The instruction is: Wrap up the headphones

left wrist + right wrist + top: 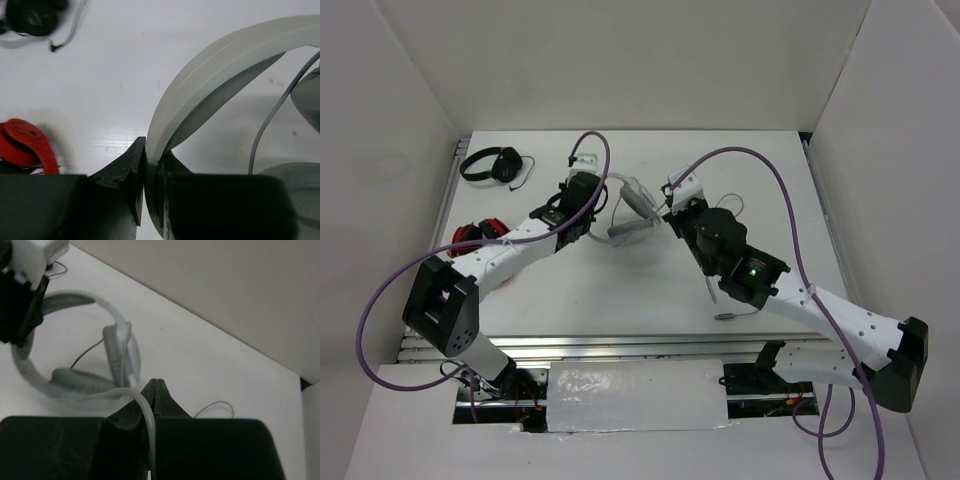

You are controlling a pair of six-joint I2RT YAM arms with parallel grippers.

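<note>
Top view: 2 arms meet over the middle of the white table (620, 290), with the headphones (632, 212) between them. The left gripper (151, 154) is clamped on the wide headband (225, 55), near the middle of its arch. The right gripper (154, 386) is pinched tight on the thin grey cable (144, 405), which curves from the fingertips toward the nearer earcup (79, 381). The wrist views leave it uncertain whether either earcup is in contact with the table. A small metal plug (725, 315) lies on the table beside the right arm. Far left: black headphones (492, 165); a red bundle (480, 232) beside the left arm.
</note>
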